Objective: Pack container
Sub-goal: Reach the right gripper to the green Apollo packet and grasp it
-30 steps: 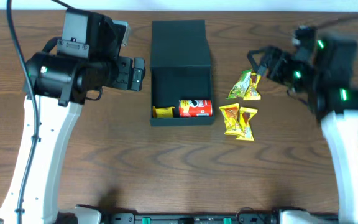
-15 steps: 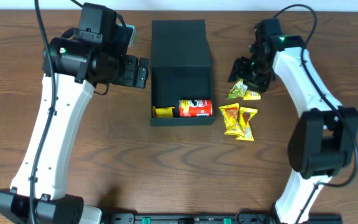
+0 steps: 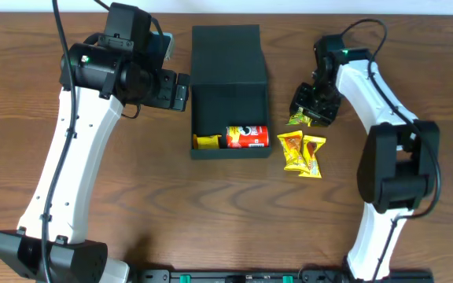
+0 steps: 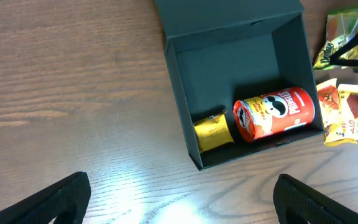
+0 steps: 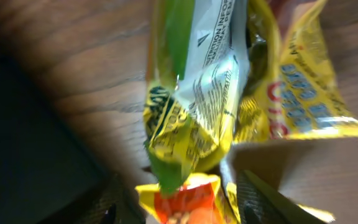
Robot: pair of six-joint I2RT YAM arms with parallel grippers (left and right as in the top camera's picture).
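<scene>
The container [image 4: 229, 68] is sitting open on the wood. A Pringles can [image 4: 275, 114] is lying beside a yellow packet [image 4: 212, 132] against its wall toward the table's near edge. The left gripper [image 4: 180, 180] is hovering, fingers wide apart.

Container [image 3: 228, 55]: dark teal-green, matte, plain.
Pringles can [image 3: 247, 137]: red, white face logo.
Small packet [image 3: 207, 142]: yellow.
Snack packet [image 5: 191, 93]: green, yellow, white, black print.
Packet pair [image 3: 303, 153]: yellow-orange.
Table [image 3: 211, 212]: brown wood grain.
</scene>
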